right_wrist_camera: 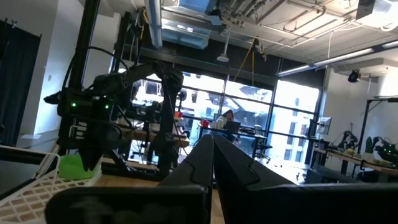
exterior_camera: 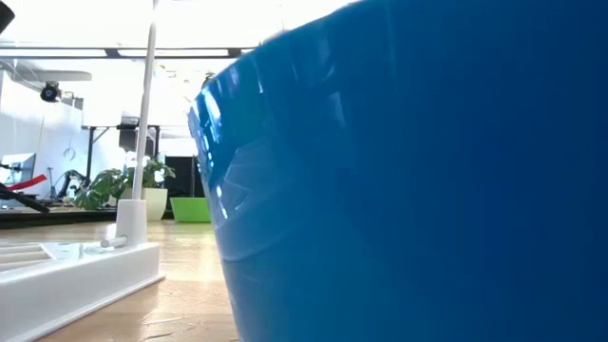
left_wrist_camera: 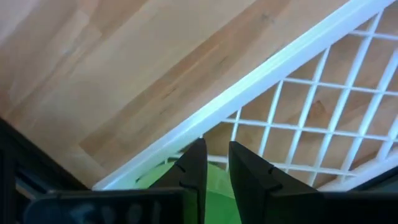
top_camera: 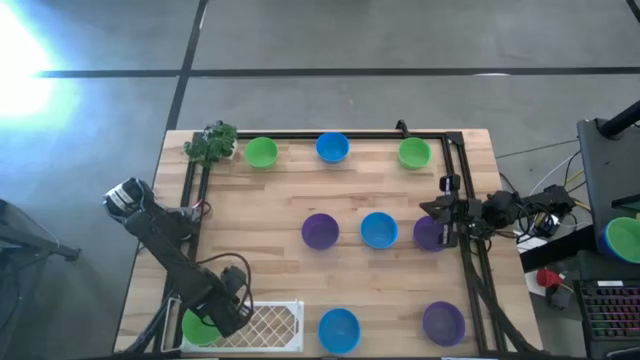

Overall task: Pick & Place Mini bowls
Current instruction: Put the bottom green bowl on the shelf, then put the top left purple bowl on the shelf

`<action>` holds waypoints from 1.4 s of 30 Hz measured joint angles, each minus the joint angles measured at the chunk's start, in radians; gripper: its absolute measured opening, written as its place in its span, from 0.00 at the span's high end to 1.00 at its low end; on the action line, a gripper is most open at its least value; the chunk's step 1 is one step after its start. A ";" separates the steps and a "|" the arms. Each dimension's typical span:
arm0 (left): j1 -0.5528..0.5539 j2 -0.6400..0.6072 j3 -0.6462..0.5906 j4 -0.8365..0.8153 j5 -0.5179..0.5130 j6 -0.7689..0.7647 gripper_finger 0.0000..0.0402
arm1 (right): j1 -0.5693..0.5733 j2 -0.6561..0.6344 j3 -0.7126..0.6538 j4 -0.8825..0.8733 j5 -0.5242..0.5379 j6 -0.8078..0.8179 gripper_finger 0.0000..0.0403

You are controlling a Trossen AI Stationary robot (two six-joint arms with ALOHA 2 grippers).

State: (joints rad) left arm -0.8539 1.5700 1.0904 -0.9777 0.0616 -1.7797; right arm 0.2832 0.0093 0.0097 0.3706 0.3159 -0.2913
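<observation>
While the left gripper (top_camera: 213, 318) hangs over the white mesh tray (top_camera: 275, 325) at the desk's (top_camera: 270, 215) near-left corner, jaws part open above a green mini bowl (top_camera: 198, 328), eight mini bowls lie scattered outside the tray. By my judgement, placing has barely begun. The right gripper (top_camera: 440, 212) waits at the right edge, jaws pressed together.

Three bowls (top_camera: 331, 148) stood in a row along the table's (top_camera: 270, 210) far edge, a toy plant (top_camera: 211, 143) at their left. Three more sat mid-table. The tray (top_camera: 272, 324) lay front-left, a bowl (top_camera: 198, 327) in it, two bowls to its right.
</observation>
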 joint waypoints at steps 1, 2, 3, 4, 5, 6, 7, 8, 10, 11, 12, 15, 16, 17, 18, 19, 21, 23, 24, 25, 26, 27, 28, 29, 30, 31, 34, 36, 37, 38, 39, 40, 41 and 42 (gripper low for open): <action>0.000 0.000 0.000 0.002 0.018 0.000 0.85 | 0.000 0.000 0.000 0.000 0.000 0.000 0.98; 0.000 0.000 0.000 0.004 0.034 -0.001 0.85 | 0.000 0.000 0.000 0.000 0.000 0.000 0.98; 0.000 0.000 0.000 0.003 0.047 -0.002 0.85 | 0.000 0.000 0.000 0.000 0.000 0.000 0.98; 0.000 0.000 0.000 0.004 0.062 -0.003 0.85 | 0.000 0.000 0.000 0.000 0.000 0.000 0.98; 0.000 0.000 0.000 0.005 0.076 -0.004 0.85 | 0.000 0.000 0.000 0.000 0.000 0.000 0.98; 0.000 0.000 0.000 0.007 0.088 -0.004 0.85 | 0.000 0.000 0.000 0.000 0.000 0.000 0.98; 0.000 0.000 0.000 0.007 0.097 -0.005 0.85 | 0.000 0.000 0.000 0.000 0.000 0.000 0.98; 0.000 0.000 0.000 0.007 0.104 -0.005 0.85 | 0.000 0.000 0.000 0.000 0.000 0.000 0.98; -0.001 0.000 0.000 0.009 0.115 -0.006 0.85 | 0.000 0.000 0.000 0.000 0.000 0.000 0.98; -0.001 0.000 0.000 0.009 0.123 -0.006 0.85 | 0.000 0.000 0.000 0.000 0.000 0.000 0.98; -0.001 0.000 0.000 0.009 0.129 -0.006 0.85 | 0.000 0.000 0.000 0.000 0.000 0.000 0.98; -0.001 0.000 0.003 0.006 0.118 0.002 0.85 | 0.000 0.000 0.000 0.000 0.000 0.001 0.98; -0.001 0.000 0.006 0.005 0.105 0.009 0.85 | 0.000 0.000 0.000 0.000 0.000 0.002 0.98; -0.001 0.000 0.012 0.005 0.083 0.020 0.85 | 0.000 0.000 0.000 0.000 0.000 0.002 0.98; -0.001 0.000 0.019 0.002 0.057 0.029 0.85 | 0.000 0.000 0.000 0.000 0.000 0.001 0.98; -0.001 0.000 0.027 -0.004 0.030 0.037 0.85 | 0.000 0.000 0.000 0.000 0.000 0.000 0.98; 0.000 -0.001 0.047 -0.016 -0.032 0.060 0.85 | 0.000 0.000 0.000 0.000 0.000 0.003 0.98; 0.002 -0.001 0.067 -0.025 -0.098 0.080 0.85 | 0.000 0.000 0.000 0.000 0.000 0.003 0.98; 0.002 -0.001 0.075 -0.031 -0.132 0.089 0.85 | 0.000 0.000 0.000 0.000 0.000 0.003 0.98; 0.003 -0.001 0.082 -0.038 -0.164 0.101 0.85 | 0.000 0.000 0.000 0.000 0.000 0.003 0.98; 0.004 -0.001 0.089 -0.040 -0.197 0.114 0.85 | 0.000 0.000 0.000 0.000 0.000 0.003 0.98; 0.005 -0.001 0.095 -0.044 -0.230 0.126 0.85 | 0.000 0.000 0.000 0.000 0.000 0.003 0.98; 0.006 -0.001 0.100 -0.055 -0.267 0.134 0.85 | 0.000 0.000 0.000 0.001 0.000 0.001 0.98; 0.009 -0.001 0.104 -0.067 -0.310 0.143 0.85 | 0.000 0.000 0.000 0.002 0.000 -0.003 0.98; 0.011 -0.002 0.106 -0.077 -0.358 0.152 0.85 | 0.000 0.000 0.000 0.005 0.000 -0.009 0.98; 0.013 -0.002 0.108 -0.081 -0.398 0.159 0.85 | 0.000 0.000 0.002 0.006 0.000 -0.014 0.98; 0.023 -0.003 0.110 -0.093 -0.478 0.188 0.85 | 0.000 0.005 0.031 -0.001 0.001 -0.019 0.98; 0.030 -0.005 0.110 -0.099 -0.501 0.207 0.85 | 0.000 0.016 0.063 -0.007 0.009 0.004 0.98; 0.034 -0.006 0.110 -0.106 -0.510 0.213 0.85 | 0.000 0.025 0.085 -0.031 0.026 0.010 0.98; 0.038 -0.006 0.109 -0.116 -0.521 0.217 0.85 | 0.000 0.035 0.109 -0.067 0.046 0.013 0.98; 0.042 -0.006 0.109 -0.123 -0.540 0.220 0.85 | 0.000 0.048 0.136 -0.111 0.073 0.018 0.98; 0.045 -0.006 0.109 -0.128 -0.568 0.226 0.85 | 0.000 0.065 0.165 -0.156 0.100 0.034 0.98; 0.048 -0.007 0.109 -0.134 -0.597 0.232 0.85 | 0.000 0.084 0.194 -0.197 0.125 0.060 0.98; 0.050 -0.009 0.108 -0.141 -0.629 0.238 0.85 | 0.000 0.106 0.224 -0.234 0.146 0.089 0.98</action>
State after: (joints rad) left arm -0.8040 1.5611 1.1988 -1.1186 -0.5669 -1.5419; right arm 0.2831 0.1154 0.2340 0.1363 0.4615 -0.2020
